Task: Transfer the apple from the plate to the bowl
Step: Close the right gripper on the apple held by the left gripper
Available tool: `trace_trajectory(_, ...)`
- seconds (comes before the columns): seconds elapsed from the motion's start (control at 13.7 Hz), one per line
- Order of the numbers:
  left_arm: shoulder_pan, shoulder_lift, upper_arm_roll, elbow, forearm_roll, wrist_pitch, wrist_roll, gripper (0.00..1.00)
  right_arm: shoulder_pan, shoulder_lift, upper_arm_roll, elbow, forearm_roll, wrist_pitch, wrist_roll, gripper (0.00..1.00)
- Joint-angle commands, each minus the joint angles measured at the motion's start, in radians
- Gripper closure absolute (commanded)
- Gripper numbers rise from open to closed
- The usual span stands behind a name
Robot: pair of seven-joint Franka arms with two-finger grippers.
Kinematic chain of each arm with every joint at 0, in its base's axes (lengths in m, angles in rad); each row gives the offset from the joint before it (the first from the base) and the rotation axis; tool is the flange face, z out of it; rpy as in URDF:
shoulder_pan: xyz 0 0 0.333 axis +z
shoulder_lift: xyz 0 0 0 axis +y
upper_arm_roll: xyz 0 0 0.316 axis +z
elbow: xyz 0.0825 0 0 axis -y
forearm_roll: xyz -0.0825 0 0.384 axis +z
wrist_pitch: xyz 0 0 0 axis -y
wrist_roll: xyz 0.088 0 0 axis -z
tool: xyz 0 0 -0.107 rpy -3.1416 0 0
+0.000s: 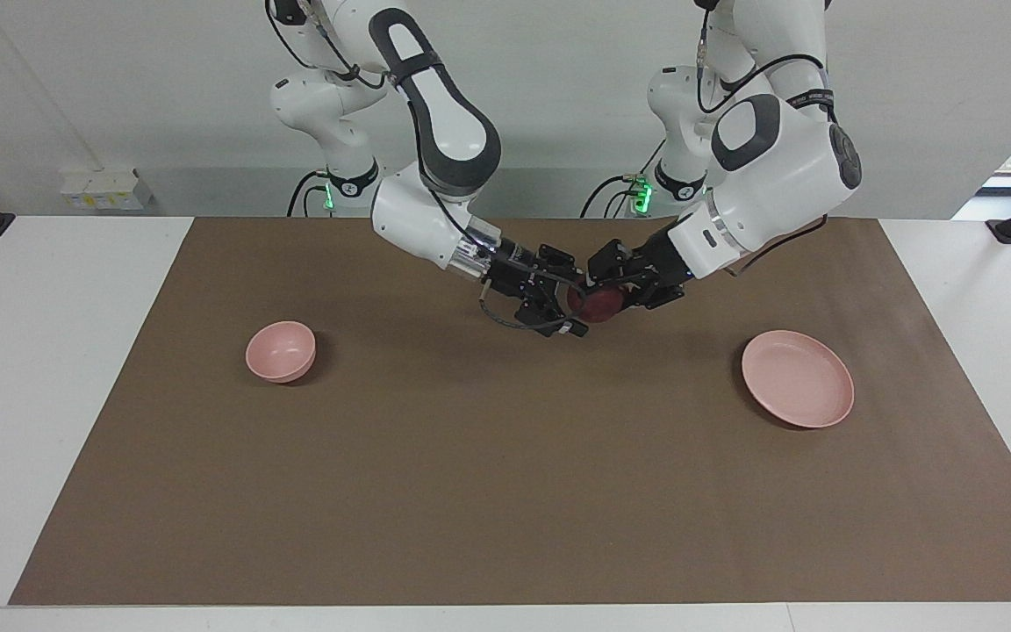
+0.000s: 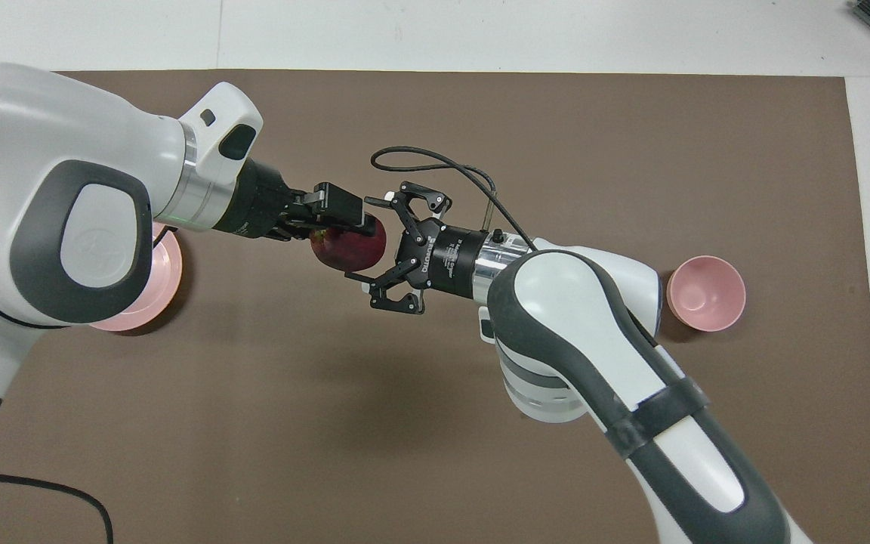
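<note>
Passing the apple [image 2: 348, 243] from one arm to the other is judged to be the step in hand. The fruit is held in the air over the brown mat [image 1: 505, 491], midway between the plate [image 1: 797, 378] at the left arm's end of the table and the bowl [image 1: 281, 351] at the right arm's end; the plate is bare. The left gripper [image 2: 337, 219] is closed on the apple from the plate's side. The right gripper [image 2: 397, 253] is set against the apple from the bowl's side, its fingers [image 2: 393, 302] spread wide on either side of the fruit and not yet closed on it. For the next move, the right gripper's fingers would need to be closed firmly on the apple before the left gripper's hold is released; only then could the fruit be carried to the bowl and lowered into it. A release made too early would likely let the apple drop onto the mat.
</note>
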Motion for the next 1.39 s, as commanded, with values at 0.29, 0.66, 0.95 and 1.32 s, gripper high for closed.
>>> trace_trajectory(0.29, 0.007, -0.015, -0.007, 0.005, -0.021, -0.025, 0.015, 1.0, 0.002, -0.017, 0.002, -0.009, -0.002, 0.023, -0.004, 0.0)
trace_trajectory(0.66, 0.001, -0.029, -0.003, 0.0, -0.018, -0.019, 0.019, 1.0, 0.002, -0.02, 0.004, 0.0, -0.001, 0.026, -0.002, 0.02)
trace_trajectory(0.95, -0.011, -0.027, -0.003, 0.0, -0.009, -0.013, 0.02, 1.0, 0.006, -0.022, 0.004, 0.002, -0.001, 0.029, -0.013, 0.97)
trace_trajectory(1.32, -0.02, -0.018, -0.002, -0.001, -0.004, -0.002, 0.017, 1.0, 0.008, -0.022, 0.004, 0.003, -0.001, 0.046, -0.019, 1.0)
